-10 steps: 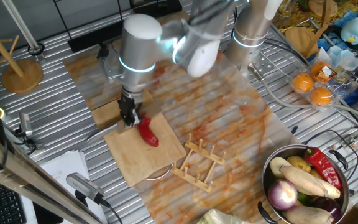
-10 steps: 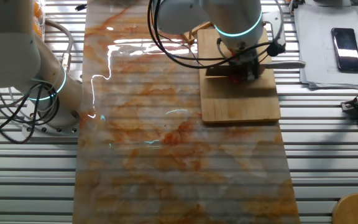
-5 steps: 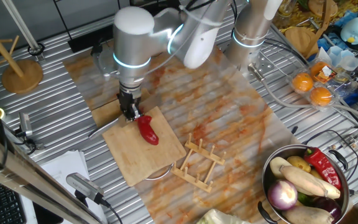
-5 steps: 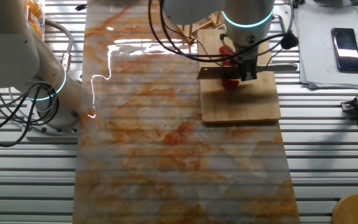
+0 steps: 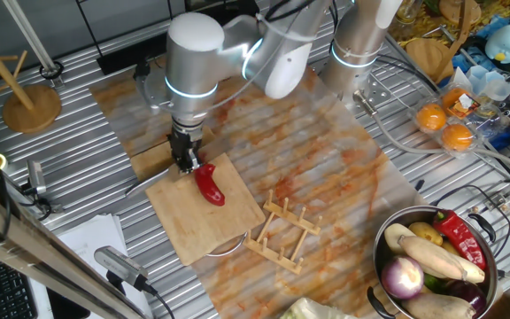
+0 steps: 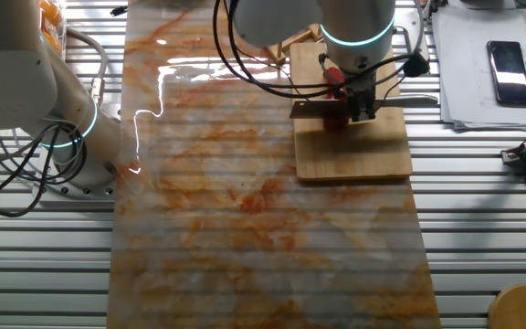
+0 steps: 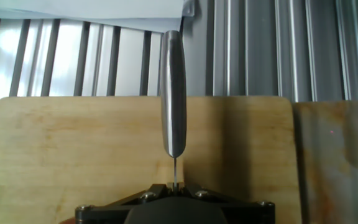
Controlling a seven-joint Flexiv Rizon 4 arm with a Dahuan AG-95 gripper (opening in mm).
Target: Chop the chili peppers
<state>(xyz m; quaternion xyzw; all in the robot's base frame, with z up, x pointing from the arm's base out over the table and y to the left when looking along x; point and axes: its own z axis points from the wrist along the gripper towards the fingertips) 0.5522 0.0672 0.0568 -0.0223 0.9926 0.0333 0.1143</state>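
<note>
A glossy red chili pepper (image 5: pixel 209 184) lies whole on the bamboo cutting board (image 5: pixel 204 221), near its far edge. My gripper (image 5: pixel 184 162) stands right at the pepper's upper end, shut on a knife. In the other fixed view the knife blade (image 6: pixel 313 108) sticks out left of the gripper (image 6: pixel 360 108) and the steel handle (image 6: pixel 418 96) to the right, with bits of the red pepper (image 6: pixel 334 77) showing around the hand. The hand view shows the knife handle (image 7: pixel 173 93) over the board (image 7: pixel 73 149); the pepper is hidden there.
A wooden rack (image 5: pixel 283 229) lies just right of the board. A pot of mixed vegetables (image 5: pixel 432 261) stands at the front right, oranges (image 5: pixel 445 124) behind it. A wooden stand (image 5: pixel 32 106) is at far left. A phone (image 6: pixel 505 59) lies on papers beside the board.
The gripper has lifted the knife a little off the board and shifted it slightly along the pepper. The pepper has stayed in place.
</note>
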